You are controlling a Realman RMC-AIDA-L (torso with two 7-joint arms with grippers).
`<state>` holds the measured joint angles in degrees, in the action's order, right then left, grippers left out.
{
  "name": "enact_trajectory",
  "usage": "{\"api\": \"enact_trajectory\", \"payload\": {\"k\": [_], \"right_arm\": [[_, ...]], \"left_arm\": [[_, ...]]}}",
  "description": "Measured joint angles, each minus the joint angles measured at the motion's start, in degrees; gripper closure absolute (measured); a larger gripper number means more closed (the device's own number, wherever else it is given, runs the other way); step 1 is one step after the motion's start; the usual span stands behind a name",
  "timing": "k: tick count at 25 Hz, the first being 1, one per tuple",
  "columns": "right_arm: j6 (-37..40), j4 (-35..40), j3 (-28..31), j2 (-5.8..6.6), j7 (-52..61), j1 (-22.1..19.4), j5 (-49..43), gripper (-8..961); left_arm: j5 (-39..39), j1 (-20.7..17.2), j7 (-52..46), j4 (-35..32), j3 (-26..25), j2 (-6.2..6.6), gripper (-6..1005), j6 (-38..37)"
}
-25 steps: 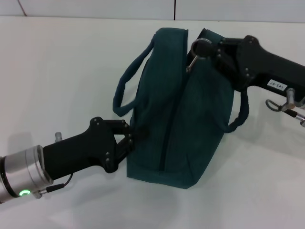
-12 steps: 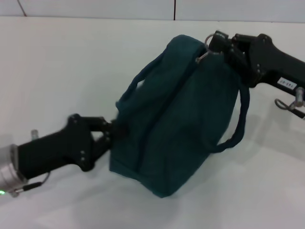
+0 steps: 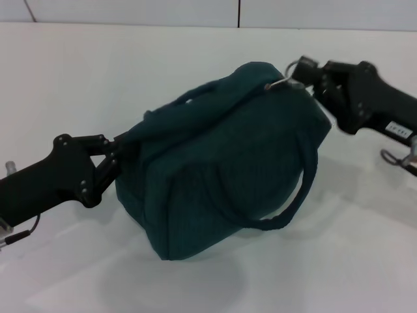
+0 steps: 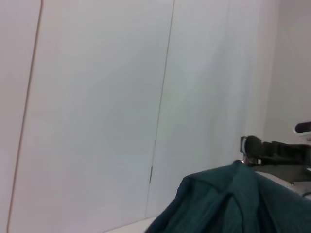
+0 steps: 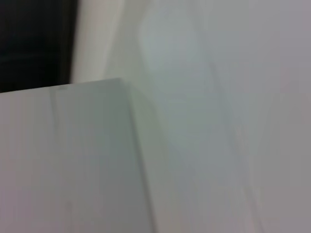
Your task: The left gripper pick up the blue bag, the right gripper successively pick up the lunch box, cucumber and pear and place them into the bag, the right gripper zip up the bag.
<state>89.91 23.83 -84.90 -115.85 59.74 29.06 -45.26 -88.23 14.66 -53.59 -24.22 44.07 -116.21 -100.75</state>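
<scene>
Holding the blue bag (image 3: 221, 163) tipped over above the white table (image 3: 78, 78), its shadow lying on the tabletop below it. Gripping at the bag's left end: left gripper (image 3: 114, 156), fingers pinching the fabric there. Pinching at the bag's upper right corner: right gripper (image 3: 306, 78), fingers pressed together on the metal zipper pull (image 3: 281, 81). Hanging loose down the bag's near side: one carry handle (image 3: 287, 208). Showing no open mouth from the head view (zip seam apparently drawn along to the right corner, though not traceable along its whole length). Seeing no lunch box, cucumber or pear anywhere around the bag; judging them to be inside, given the bulging sides, but unable to confirm. Showing in the left wrist view only the bag's top edge (image 4: 228, 199) and the far gripper beside it; showing nothing of use in the right wrist view. Judging the task as nearly finished: bag lifted, packing apparently done, zipping at or close to its end; remaining, at most, finishing the pull and letting go.
</scene>
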Motion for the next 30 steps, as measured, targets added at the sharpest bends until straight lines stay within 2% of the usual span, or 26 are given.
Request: {"api": "enact_trajectory", "payload": {"k": [7,16,21,27,30], "right_arm": [[-0.72,-4.04,2.08,0.09,-0.68,-0.55,2.3,943],[-3.15,-4.66,1.82,0.03,-0.73,-1.2,2.76,942],[-3.19,-4.68,-1.84,-0.03,-0.77,-0.84,2.54,942],[-2.74,-4.68,-3.02,-0.09,-0.78,-1.26,2.5,942],[-2.64,-4.68,-3.79,-0.15,-0.79,-1.34,2.47,942]], "left_arm": [[-0.08,0.06,-0.01,-0.04,0.2,0.04,942,0.66],[-0.09,0.06,-0.48,-0.87,0.05,0.17,938,0.74],[0.04,2.23,-2.81,-0.91,-0.14,0.07,936,0.65],[0.52,4.92,-10.11,-2.65,-0.09,0.44,933,0.1],[0.31,6.15,-15.79,-5.72,0.09,0.97,835,-1.24]]}}
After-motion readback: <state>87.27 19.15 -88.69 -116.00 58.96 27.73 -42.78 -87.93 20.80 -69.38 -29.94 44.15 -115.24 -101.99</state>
